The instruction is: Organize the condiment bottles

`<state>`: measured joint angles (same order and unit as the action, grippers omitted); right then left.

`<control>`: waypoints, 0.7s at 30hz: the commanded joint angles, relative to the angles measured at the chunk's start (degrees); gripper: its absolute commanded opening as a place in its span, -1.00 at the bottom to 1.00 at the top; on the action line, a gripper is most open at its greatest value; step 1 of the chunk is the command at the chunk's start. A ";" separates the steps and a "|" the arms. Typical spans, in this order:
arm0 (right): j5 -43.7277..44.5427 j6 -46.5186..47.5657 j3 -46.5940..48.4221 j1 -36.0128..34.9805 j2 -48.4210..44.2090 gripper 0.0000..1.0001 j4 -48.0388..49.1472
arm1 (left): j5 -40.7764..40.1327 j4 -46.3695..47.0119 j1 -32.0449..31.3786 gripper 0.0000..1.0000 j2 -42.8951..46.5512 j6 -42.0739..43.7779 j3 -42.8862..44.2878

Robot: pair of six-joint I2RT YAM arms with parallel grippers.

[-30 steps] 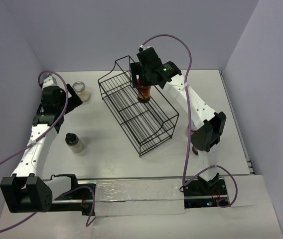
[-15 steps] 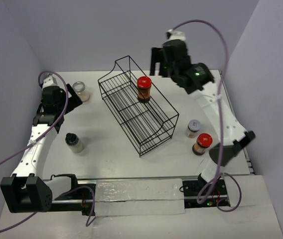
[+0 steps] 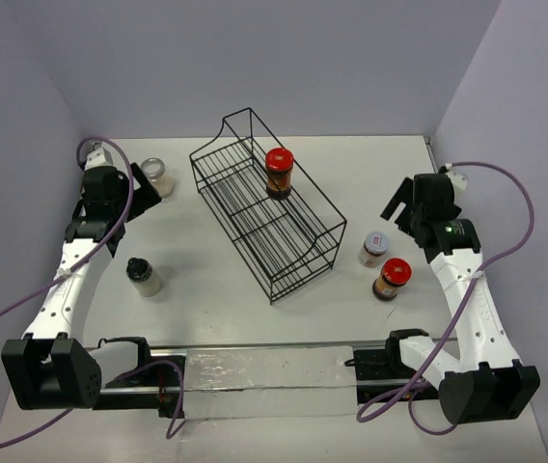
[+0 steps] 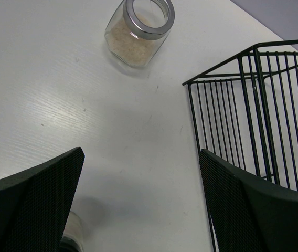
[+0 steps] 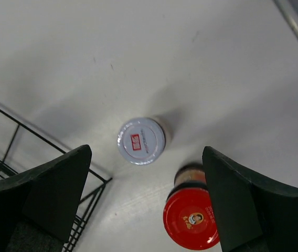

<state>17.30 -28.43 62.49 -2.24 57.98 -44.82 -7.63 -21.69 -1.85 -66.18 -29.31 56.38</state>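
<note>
One red-lidded brown jar (image 3: 278,172) sits in the black wire rack (image 3: 255,227); its red-lidded twin (image 3: 391,278) and a white-lidded jar (image 3: 374,248) wait at 4 o'clock, a black-capped clear jar (image 3: 142,275) at 8, a pale-filled glass jar (image 3: 158,177) at 10; left gripper (image 3: 143,183) and right gripper (image 3: 399,204) gape empty.

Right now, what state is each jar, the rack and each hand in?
Red-lidded jar in rack: upright, closed.
Red-lidded jar on table: upright, closed.
White-lidded jar: upright, closed.
Black-capped jar: upright, capped.
Pale-contents jar: upright on table.
Wire rack: standing, holding one jar.
Left hand: open, empty.
Right hand: open, empty.
</note>
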 commanded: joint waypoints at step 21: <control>3.19 -15.85 -13.50 0.07 -7.89 1.00 -10.46 | 2.13 0.60 -0.35 0.99 -1.71 0.66 1.81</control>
<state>19.28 -42.13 50.09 -2.22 50.81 -51.93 -6.91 -21.73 -1.85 -67.86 -29.28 56.40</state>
